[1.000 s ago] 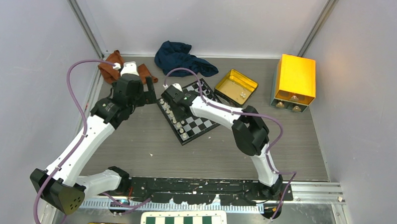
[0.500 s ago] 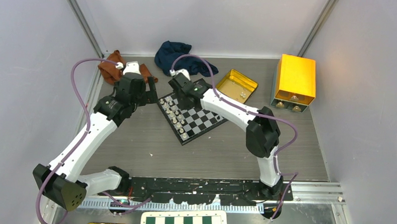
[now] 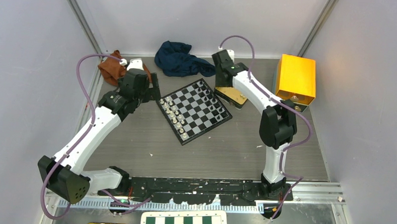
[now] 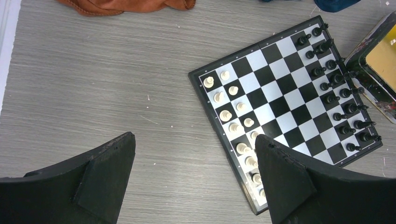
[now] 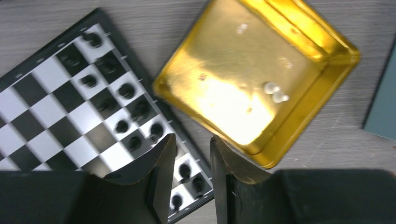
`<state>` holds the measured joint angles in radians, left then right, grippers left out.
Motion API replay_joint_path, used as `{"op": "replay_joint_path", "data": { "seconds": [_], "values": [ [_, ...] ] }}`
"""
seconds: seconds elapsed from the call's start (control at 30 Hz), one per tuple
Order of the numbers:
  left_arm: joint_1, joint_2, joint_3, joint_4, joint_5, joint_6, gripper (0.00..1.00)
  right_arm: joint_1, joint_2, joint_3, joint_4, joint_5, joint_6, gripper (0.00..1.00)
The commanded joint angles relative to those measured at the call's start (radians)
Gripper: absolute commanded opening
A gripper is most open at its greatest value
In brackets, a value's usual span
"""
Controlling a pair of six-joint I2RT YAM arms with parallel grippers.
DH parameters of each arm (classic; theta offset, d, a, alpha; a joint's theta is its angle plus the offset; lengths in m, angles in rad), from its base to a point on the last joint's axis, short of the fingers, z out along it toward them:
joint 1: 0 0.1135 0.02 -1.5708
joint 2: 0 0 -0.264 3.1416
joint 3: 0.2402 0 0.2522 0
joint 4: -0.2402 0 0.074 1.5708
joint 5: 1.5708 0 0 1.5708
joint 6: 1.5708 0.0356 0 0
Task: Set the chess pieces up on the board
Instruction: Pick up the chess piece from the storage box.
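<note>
On the grey worktop [image 3: 135, 139] you had the board [image 3: 194, 111] lying turned at an angle between your two arms. A yellow box [image 3: 295, 78] stood at the far right, well apart from the board, and a blue cloth [image 3: 181, 59] lay just behind the board. The gold tin [image 5: 261, 60] sat just beside the board's right corner; whether the two touched could not be told.

Your left gripper [image 4: 194, 137] hung over the board's left edge, jaws wide apart and nothing between them. Your right gripper [image 5: 192, 138] hung where tin and board met, its jaws parted by a narrow gap and empty.

The black pieces [image 4: 332, 99] filled two rows along the board's edge nearest the tin. The white pieces [image 4: 226, 115] stood in two rows along the opposite edge, below your left gripper. In the tin lay two pale pieces [image 5: 275, 93], touching each other, just beyond your right gripper's fingertips.
</note>
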<state>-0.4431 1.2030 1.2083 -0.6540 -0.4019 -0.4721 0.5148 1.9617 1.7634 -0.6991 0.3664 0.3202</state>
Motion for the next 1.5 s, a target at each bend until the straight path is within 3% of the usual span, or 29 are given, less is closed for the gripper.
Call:
{"op": "replay_joint_path", "data": {
  "seconds": [0.0,0.53,1.47],
  "values": [
    [-0.003,0.008,0.042,0.045,0.001,-0.013,0.99,-0.083,-0.027,-0.013,0.048,0.017,0.008,0.39],
    [-0.003,0.036,0.051,0.045,-0.007,-0.009,0.99,-0.246,0.112,0.008,0.085,-0.030,0.001,0.45],
    [-0.003,0.098,0.075,0.051,-0.019,-0.001,0.99,-0.304,0.238,0.043,0.107,-0.085,0.004,0.44]
  ]
}}
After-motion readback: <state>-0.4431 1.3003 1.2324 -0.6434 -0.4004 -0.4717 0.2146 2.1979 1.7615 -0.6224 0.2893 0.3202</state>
